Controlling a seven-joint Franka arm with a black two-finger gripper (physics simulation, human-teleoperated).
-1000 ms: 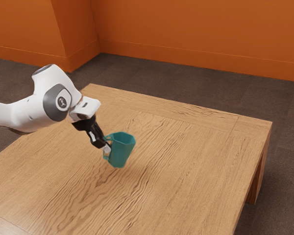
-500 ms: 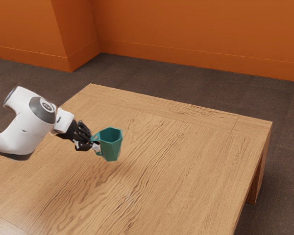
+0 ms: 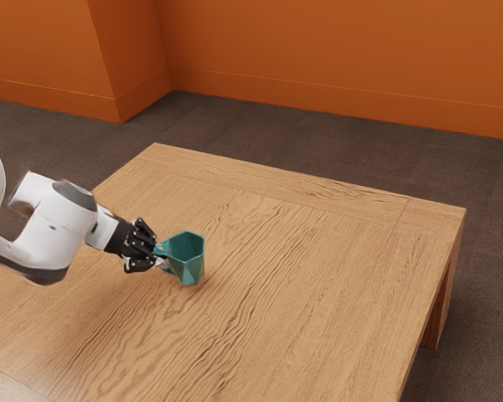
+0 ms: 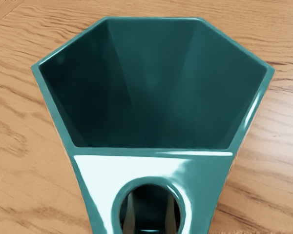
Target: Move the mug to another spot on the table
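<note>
A teal six-sided mug [image 3: 187,257] stands nearly upright on the wooden table [image 3: 318,276], toward the exterior view's left half. My black gripper [image 3: 157,255] comes in low from the left and is shut on the mug's handle side. In the wrist view the mug [image 4: 156,87] is seen from just above its open, empty mouth, with the handle's round hole [image 4: 150,207] closest to my hand. The mug's base looks to be touching or just above the tabletop.
The table's far edge [image 3: 277,172] and right edge [image 3: 453,251] border dark carpet. Orange walls stand behind. Bare wood stretches to the right of the mug and toward the front.
My arm has dropped and drawn back toward the exterior view's left, carrying the mug a little left and down. The mug went from tilted to nearly upright, close to the tabletop.
</note>
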